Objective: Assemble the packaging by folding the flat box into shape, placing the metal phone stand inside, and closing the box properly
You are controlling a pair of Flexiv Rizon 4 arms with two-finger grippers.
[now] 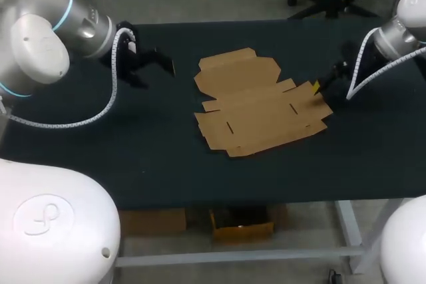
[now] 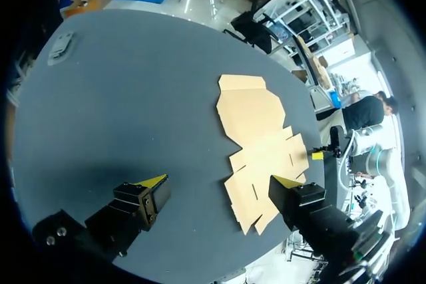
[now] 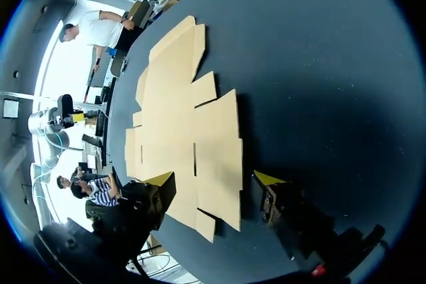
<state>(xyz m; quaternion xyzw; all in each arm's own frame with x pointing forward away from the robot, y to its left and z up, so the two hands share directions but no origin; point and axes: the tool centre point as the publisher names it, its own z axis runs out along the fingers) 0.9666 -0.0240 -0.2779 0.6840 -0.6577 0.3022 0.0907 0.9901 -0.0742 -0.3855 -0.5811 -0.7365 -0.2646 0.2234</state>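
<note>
One flat box (image 1: 261, 102) lies on one table (image 1: 166, 157).

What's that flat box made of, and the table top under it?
The flat box looks like plain brown cardboard, matt: even tan colour, cut flaps, slots and fold lines. The table top seems covered with a dark matt sheet, perhaps cloth or rubber; it shows hardly any glare.

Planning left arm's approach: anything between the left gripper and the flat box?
Nothing visible: only bare table between the left gripper and the flat box. The right gripper is at the box's right edge.
</note>
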